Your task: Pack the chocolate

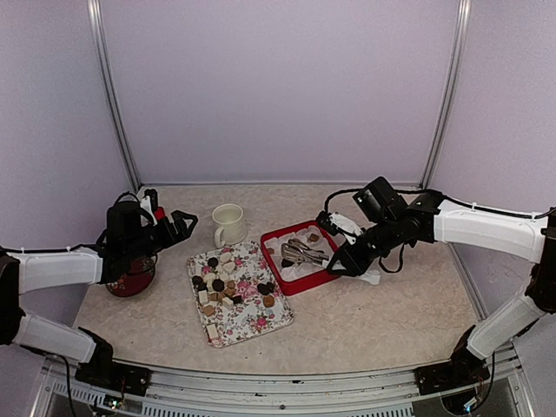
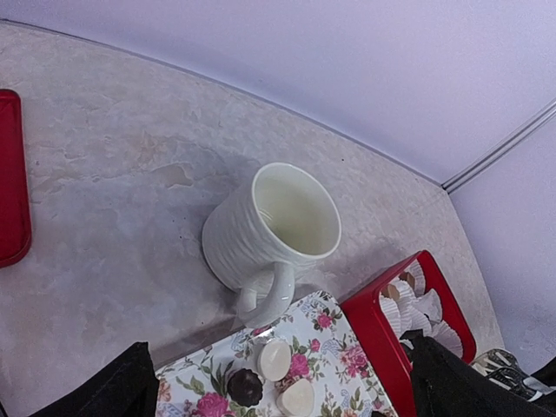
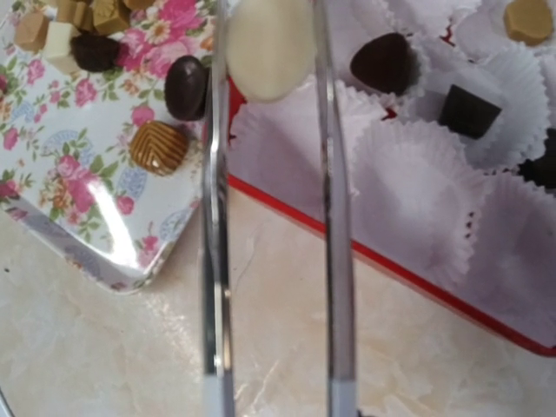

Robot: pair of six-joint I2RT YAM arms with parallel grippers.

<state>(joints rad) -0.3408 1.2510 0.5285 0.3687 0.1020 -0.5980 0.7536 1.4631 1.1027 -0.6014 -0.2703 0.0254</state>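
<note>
While the right gripper (image 1: pixel 340 261) is clamped on a pair of metal tongs (image 3: pixel 334 261), the tong tips pinch one cream oval chocolate (image 3: pixel 268 43) right where the floral tray (image 3: pixel 78 174) meets the red tray (image 3: pixel 391 263), at the edge of an unfilled white paper liner (image 3: pixel 408 182). Whether it hangs clear or touches the paper, I can't tell. Already seated in liners: a dark round piece (image 3: pixel 382 61), a dark square (image 3: pixel 469 109) and a tan one (image 3: pixel 530 17). Back on the floral tray, the rest of the chocolates (image 1: pixel 221 282) lie spread across most of it, brown, tan and cream together. Over on the other side, the left gripper (image 1: pixel 174 221) hovers with its claw spread wide, holding nothing, just left of the cream mug (image 2: pixel 274 226), which stands upright on the table (image 1: pixel 391 313) beyond the floral tray.
</note>
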